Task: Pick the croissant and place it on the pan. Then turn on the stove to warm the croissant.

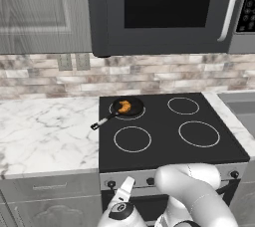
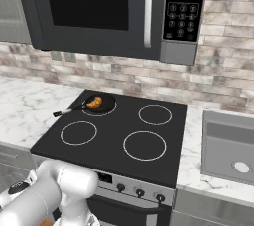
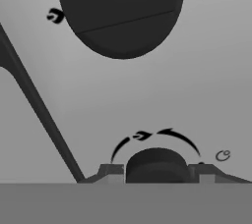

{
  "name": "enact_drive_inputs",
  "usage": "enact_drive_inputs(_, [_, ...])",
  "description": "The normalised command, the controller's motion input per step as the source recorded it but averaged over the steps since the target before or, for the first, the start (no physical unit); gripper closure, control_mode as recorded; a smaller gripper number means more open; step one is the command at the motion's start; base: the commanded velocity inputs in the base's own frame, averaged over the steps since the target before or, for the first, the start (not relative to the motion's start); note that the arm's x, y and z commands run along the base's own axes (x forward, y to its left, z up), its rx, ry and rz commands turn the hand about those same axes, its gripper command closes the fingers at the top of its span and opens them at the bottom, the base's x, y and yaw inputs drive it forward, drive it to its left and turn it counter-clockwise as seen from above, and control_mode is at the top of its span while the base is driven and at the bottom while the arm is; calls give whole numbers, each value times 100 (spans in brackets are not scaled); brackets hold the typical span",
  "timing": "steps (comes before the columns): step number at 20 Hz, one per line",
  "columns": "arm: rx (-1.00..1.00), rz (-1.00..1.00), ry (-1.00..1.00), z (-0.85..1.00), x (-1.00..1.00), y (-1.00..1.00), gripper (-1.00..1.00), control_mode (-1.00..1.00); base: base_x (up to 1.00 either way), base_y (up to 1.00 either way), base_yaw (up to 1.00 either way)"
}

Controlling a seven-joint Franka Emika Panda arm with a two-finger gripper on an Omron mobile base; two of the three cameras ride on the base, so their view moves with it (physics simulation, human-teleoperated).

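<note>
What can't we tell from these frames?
- Left base view: the arm covers the middle of the stove front panel.
- Hand view: the near knob is cut off at the bottom, so its setting is unreadable. The far knob is cut by the top edge.
- Base views: the croissant in the pan is too small to judge how it sits. Nothing shows whether a burner is on.

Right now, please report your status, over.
Tool shut on stove knob. Croissant in pan, rear-left burner. Nothing in the way.
</note>
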Motion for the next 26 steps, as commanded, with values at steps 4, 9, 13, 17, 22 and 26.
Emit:
enact_drive_inputs(4, [-15,0,0,-6,0,0,100,-100,0,0,0])
enact_drive_inputs(9, [-19,0,0,-7,0,0,100,-100,0,0,0])
enact_drive_inputs(13, [-25,0,0,-5,0,0,100,-100,0,0,0])
enact_drive_inputs(17, [-28,0,0,-6,0,0,100,-100,0,0,0])
enact_drive_inputs(22, [-34,0,0,-6,0,0,100,-100,0,0,0])
enact_drive_inputs(26, [-41,1,0,-2,-2,0,100,-100,0,0,0])
